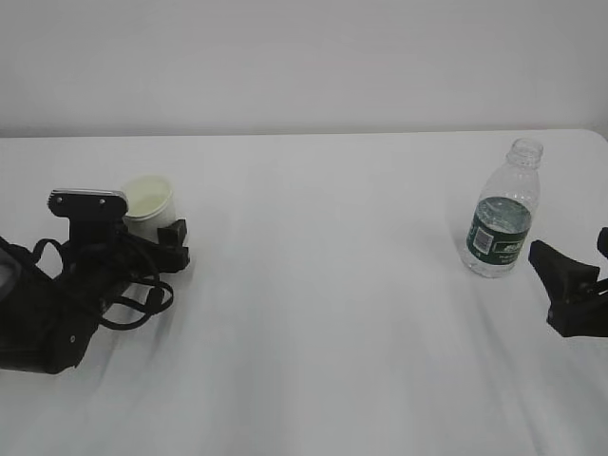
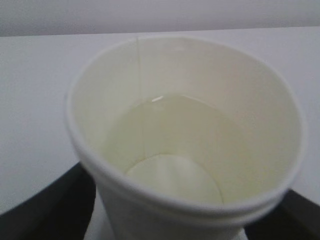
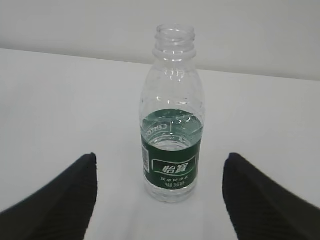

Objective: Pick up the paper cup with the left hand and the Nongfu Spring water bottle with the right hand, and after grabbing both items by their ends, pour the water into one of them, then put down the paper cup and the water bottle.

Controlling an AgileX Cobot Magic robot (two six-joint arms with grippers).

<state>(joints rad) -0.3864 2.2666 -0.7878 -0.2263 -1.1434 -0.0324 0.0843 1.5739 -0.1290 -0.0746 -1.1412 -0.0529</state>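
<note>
Two spread claws, left flanking one paper cup, right before one bottle.

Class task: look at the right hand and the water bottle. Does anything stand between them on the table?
Nothing visible does. The water bottle stands upright, alone on the bare white table, centred ahead of the open right hand, whose fingers sit apart from it on either side.

White paper cup upright at table's left w/ water inside; capless green-label bottle upright at right.
</note>
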